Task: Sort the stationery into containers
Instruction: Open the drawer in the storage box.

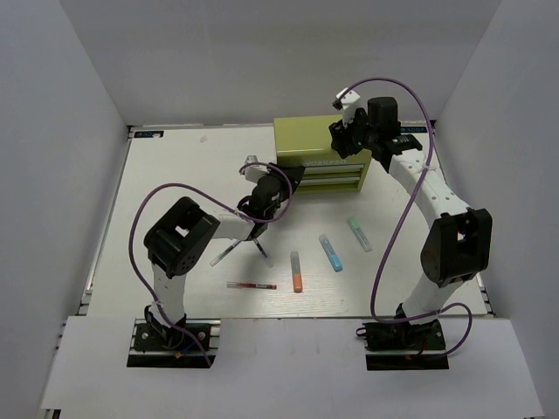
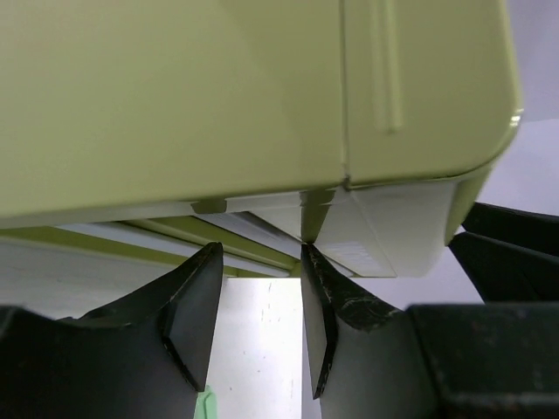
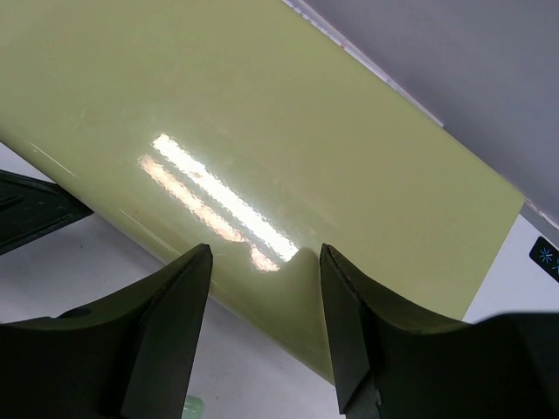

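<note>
The olive-green cabinet (image 1: 313, 140) stands at the back middle, its two drawers (image 1: 332, 177) facing me. My left gripper (image 1: 285, 180) is open and empty at the cabinet's front left corner; in the left wrist view (image 2: 260, 262) its fingertips touch the cabinet's lower edge (image 2: 262, 105). My right gripper (image 1: 346, 138) is open and empty over the cabinet's top right; the right wrist view (image 3: 265, 257) shows the top (image 3: 306, 131). On the table lie the red-white pen (image 1: 251, 285), orange marker (image 1: 296, 271), blue marker (image 1: 330, 251), mint green marker (image 1: 359, 234) and two dark-and-white pens (image 1: 225, 253) (image 1: 260, 249).
White walls enclose the table on three sides. A purple cable loops from each arm. The right arm's elbow (image 1: 456, 244) hangs over the table's right side. The pens and markers lie in front of the cabinet, between the two arms.
</note>
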Action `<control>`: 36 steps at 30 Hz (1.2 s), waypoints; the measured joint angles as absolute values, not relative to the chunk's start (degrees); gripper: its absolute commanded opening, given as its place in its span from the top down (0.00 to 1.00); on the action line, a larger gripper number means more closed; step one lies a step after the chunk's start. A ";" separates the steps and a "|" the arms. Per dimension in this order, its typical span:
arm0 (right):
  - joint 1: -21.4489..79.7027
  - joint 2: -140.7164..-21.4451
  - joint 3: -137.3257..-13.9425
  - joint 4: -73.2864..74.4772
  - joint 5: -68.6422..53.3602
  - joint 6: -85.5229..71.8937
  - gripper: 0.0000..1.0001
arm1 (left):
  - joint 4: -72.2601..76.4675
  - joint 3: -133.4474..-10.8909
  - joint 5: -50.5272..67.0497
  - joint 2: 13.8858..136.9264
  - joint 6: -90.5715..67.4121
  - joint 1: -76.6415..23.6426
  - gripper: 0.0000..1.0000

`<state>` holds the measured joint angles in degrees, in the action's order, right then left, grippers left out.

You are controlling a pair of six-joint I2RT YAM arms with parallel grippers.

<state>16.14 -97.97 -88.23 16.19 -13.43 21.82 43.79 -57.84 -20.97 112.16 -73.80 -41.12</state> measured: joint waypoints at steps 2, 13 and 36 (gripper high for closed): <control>16.14 -97.97 -88.23 16.19 -13.43 21.82 0.41 | 43.33 -57.93 -21.43 112.33 -74.06 -41.28 0.49; 16.14 -97.97 -88.16 16.14 -13.41 21.87 0.41 | 43.27 -58.57 -24.10 113.27 -75.96 -41.85 0.49; 16.16 -96.20 -85.01 16.49 -13.47 23.81 0.40 | 55.11 -59.61 -35.88 120.62 -84.03 -45.43 0.44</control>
